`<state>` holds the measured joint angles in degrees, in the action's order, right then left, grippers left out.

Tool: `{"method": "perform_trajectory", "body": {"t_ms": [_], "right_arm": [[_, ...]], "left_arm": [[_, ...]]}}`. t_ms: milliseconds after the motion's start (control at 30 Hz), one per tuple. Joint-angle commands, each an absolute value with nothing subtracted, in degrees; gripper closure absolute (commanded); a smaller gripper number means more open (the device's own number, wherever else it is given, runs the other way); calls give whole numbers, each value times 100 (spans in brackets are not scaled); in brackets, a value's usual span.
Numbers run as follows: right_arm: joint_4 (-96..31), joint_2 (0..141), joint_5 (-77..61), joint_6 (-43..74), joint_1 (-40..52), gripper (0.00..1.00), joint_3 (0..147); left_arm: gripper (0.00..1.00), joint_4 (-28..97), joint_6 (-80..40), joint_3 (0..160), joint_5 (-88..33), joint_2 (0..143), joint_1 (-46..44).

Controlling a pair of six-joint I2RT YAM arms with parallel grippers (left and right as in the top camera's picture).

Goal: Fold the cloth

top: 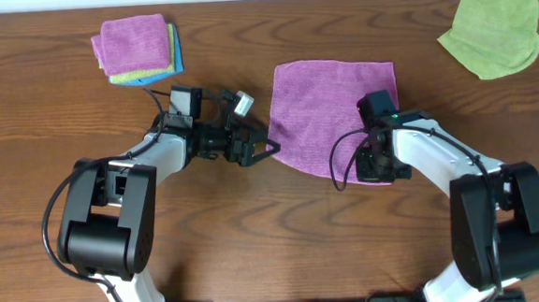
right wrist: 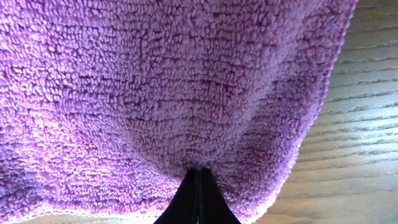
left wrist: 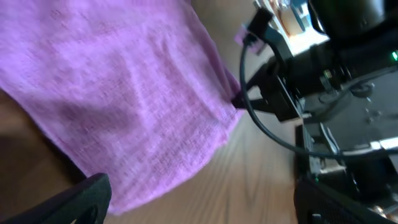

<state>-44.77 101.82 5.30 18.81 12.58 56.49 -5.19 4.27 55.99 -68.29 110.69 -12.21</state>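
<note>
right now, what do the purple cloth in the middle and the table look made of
The purple cloth looks like microfibre or terry, matte and fuzzy: the right wrist view shows a dense pile of tiny loops. The table looks like wood or wood-look laminate, brown with fine grain lines; which one cannot be told.

No text, label, brand, number or sign can be read in any view. No lettering is seen on the cloth (top: 328, 110).
</note>
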Motion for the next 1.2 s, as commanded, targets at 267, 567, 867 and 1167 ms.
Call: {"method": "perform_trajectory", "body": {"t_ms": [267, 567, 867, 1167], "right_arm": [[-4372, 10136, 471, 1706, 1326, 99, 5546], [-4370, 10136, 471, 1706, 1326, 99, 5546], [-4351, 10136, 471, 1662, 1326, 99, 5546], [-4287, 10136, 473, 1662, 1326, 99, 5546]], "left_arm": [[5, -1245, -355, 5642, -6532, 11561, -1243], [5, -1594, -731, 5765, -6493, 11896, -1431], [5, -1599, -819, 5835, -6608, 11992, -1691], [5, -1590, -1474, 5835, -7811, 11990, -1986]]}}
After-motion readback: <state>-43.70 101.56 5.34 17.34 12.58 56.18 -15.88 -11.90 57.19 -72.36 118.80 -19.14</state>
